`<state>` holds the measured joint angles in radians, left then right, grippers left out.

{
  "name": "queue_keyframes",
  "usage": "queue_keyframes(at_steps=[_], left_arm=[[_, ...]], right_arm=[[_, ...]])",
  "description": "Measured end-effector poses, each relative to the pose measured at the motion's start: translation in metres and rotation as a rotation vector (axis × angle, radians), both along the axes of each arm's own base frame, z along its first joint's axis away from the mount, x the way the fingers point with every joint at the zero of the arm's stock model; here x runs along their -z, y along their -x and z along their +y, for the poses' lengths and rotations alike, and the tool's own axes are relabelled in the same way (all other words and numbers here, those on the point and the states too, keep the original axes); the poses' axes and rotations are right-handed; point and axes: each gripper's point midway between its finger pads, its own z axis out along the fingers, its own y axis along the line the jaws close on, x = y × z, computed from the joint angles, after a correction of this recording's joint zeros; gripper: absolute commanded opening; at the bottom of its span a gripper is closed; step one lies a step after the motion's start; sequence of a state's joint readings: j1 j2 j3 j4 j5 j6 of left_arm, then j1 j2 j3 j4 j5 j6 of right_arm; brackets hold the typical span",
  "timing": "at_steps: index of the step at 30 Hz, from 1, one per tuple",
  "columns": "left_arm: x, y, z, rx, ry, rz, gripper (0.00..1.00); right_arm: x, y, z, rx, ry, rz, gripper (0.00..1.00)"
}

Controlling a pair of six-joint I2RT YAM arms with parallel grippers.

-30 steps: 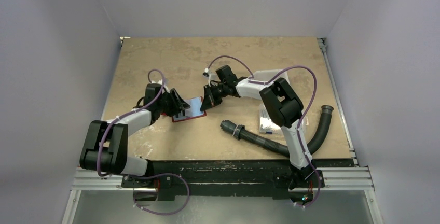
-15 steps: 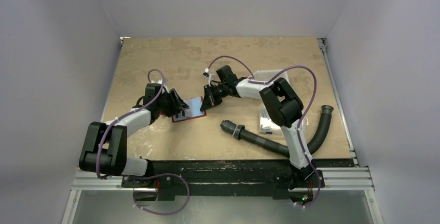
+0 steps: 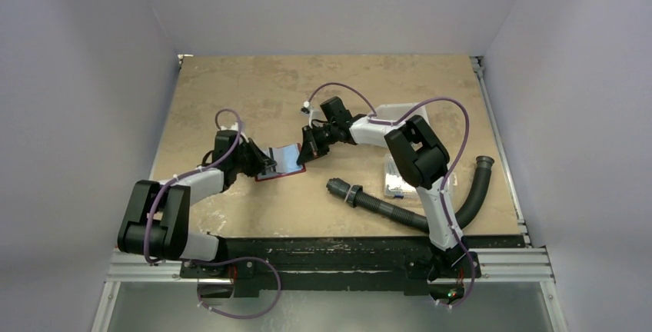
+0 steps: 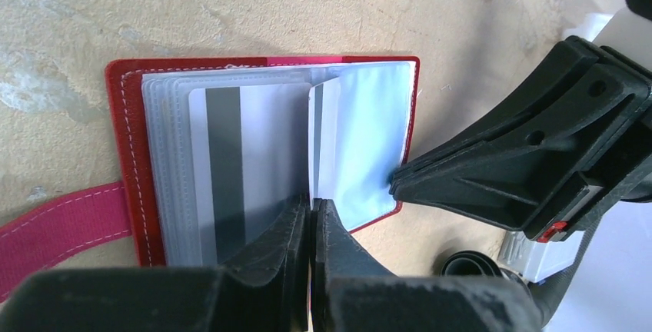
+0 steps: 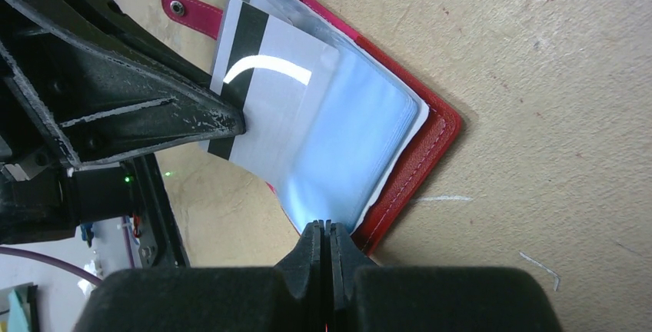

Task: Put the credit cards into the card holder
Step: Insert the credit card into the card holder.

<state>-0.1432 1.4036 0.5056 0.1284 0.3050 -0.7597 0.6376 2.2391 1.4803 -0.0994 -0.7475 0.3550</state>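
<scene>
The red card holder (image 3: 271,176) lies open mid-table, its clear sleeves (image 4: 165,155) fanned and its tab (image 4: 54,224) stretched out to the left. One pale grey credit card (image 4: 261,140) with a dark stripe lies flat in the left sleeves. A second credit card (image 4: 326,136) stands on edge at the fold, and my left gripper (image 4: 311,203) is shut on its near edge. In the right wrist view that card (image 5: 269,94) lies partly under a pale blue sleeve page (image 5: 354,147). My right gripper (image 5: 325,226) is shut, its tips against that page's edge.
A black corrugated hose (image 3: 384,205) lies right of the holder, with a curved one (image 3: 477,186) further right. A clear box (image 3: 400,178) and a white tray (image 3: 400,111) sit behind the right arm. The two grippers face each other closely across the holder.
My left gripper has closed from part open onto the standing card, and its wrist has drawn slightly left. The right gripper has stayed shut in place.
</scene>
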Motion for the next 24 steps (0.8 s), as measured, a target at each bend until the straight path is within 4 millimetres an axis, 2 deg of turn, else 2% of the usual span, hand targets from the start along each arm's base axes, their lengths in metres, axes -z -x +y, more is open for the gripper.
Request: queue_keyframes(at_steps=[6,12,17,18,21,24], left_arm=[[0.0,0.0,-0.003,-0.062,0.092,-0.064,0.0],[0.0,-0.001,-0.013,-0.033,0.121,-0.078,0.01],[0.001,-0.003,-0.015,0.009,0.078,-0.055,0.36],[0.001,-0.003,-0.015,0.015,0.065,-0.041,0.39],[-0.005,-0.001,-0.016,0.044,0.019,-0.035,0.41],[-0.008,0.002,-0.01,0.038,-0.032,-0.021,0.42]], right_arm=[[0.0,0.002,0.001,-0.006,-0.005,-0.001,0.0],[0.0,0.002,0.001,-0.006,-0.006,-0.001,0.0],[0.0,0.002,0.001,-0.007,-0.006,-0.001,0.0],[0.0,0.002,0.001,-0.007,-0.006,-0.001,0.0],[0.0,0.002,0.001,-0.007,-0.007,-0.001,0.0],[0.0,0.002,0.001,-0.007,-0.007,-0.001,0.0]])
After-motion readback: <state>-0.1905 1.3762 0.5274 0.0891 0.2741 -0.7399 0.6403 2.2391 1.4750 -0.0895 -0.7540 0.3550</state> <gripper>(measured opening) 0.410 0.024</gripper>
